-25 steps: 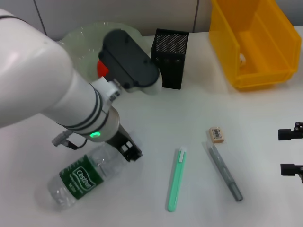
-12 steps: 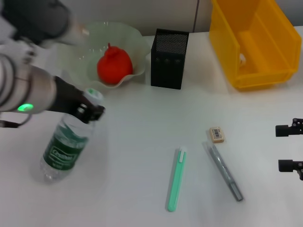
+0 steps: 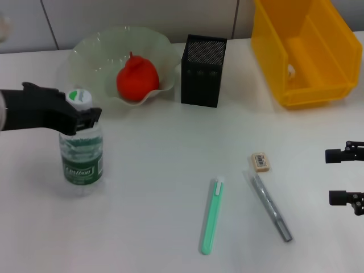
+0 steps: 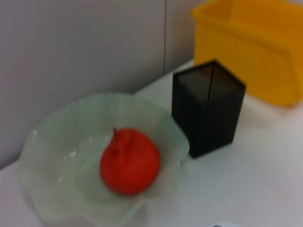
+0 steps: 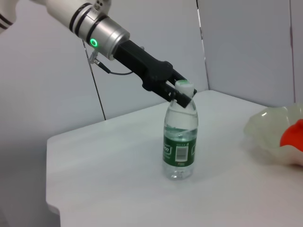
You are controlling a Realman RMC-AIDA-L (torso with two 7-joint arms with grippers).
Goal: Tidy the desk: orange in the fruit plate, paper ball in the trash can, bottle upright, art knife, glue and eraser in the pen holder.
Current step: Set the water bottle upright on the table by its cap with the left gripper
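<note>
Clear plastic, green label, white cap: the bottle [image 3: 82,153] is still tilted, being brought upright on the worktop [image 3: 165,148], near the front of the fruit plate [image 3: 94,51] on the robot's left. The left pincer [image 3: 85,115] is clamped on the bottle's neck just under the cap, a grip confirmed in the right wrist view, where the black fingers [image 5: 182,98] close on either side of the neck. The base does not yet rest flat on the surface. The orange [image 3: 137,78] lies in the fruit plate. A small white wad, probably the paper ball [image 3: 291,70], shows inside the trash can [image 3: 307,51]; it is too small to confirm. The step in hand is judged to be the righting of the bottle, near its end. Outstanding items: the eraser [image 3: 260,161], a grey pen-shaped tool [image 3: 271,207] just beside it and a green stick [image 3: 212,215], all lying flat and well apart from the pen holder [image 3: 203,70]. Which of the two long items is the knife and which the glue cannot be told. The right pincer [image 3: 344,176] hangs at the worktop's right edge, fingers apart, holding nothing. Next move, as judged: finish the righting, release the neck without tipping the bottle, withdraw clear of the cap, then begin on the small items.
</note>
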